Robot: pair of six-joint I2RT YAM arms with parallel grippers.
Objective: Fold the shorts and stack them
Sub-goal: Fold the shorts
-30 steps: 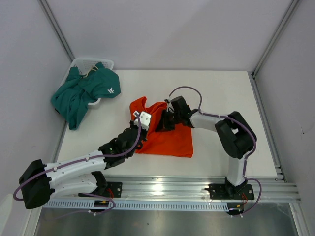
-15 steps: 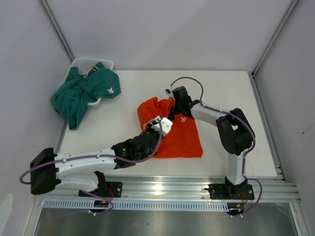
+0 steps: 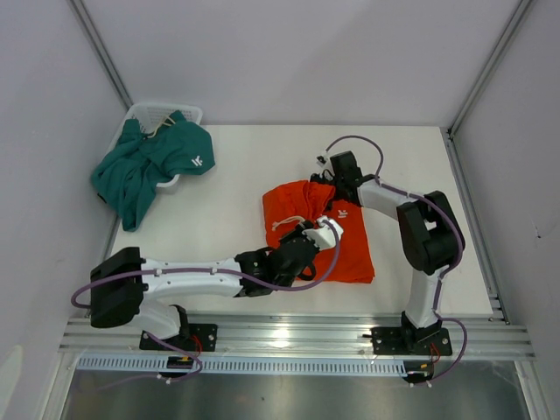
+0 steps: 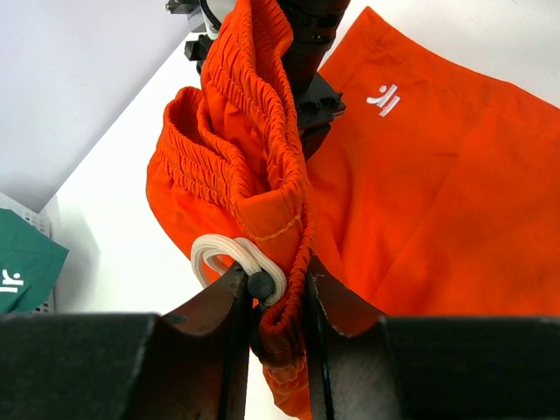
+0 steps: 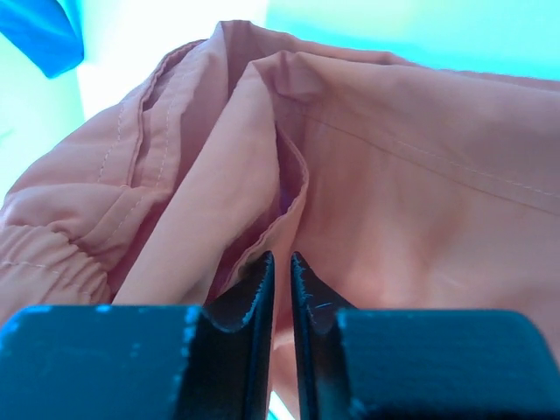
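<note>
White table (image 3: 236, 175) inside grey walls with metal frame posts. Orange shorts (image 3: 350, 249) lie right of the table's middle, toward the near edge. Their lower part is spread flat. The waistband (image 4: 249, 105) end is bunched and pulled up off the surface between the two arms. A small white logo (image 4: 383, 99) shows on the flat part.

Left gripper (image 4: 271, 297) reaches in well above the table from the near left. Its fingers are closed tight on the gathered elastic waistband, with some of the drawstring caught between them too. The white drawstring (image 4: 219, 254) loops out just beside the left finger.

Right gripper (image 5: 282, 267) comes in from the far right side of the shorts. Its fingers are nearly together, leaving just a thin slit, and a folded hem edge of the orange shorts runs into the tips. In the left wrist view the waistband rises up to this gripper.

Teal shorts (image 3: 144, 171) sit at the far left corner, well apart from the arms. They are draped over the white mesh basket (image 3: 153, 112) and hang past the left edge, logo up.
</note>
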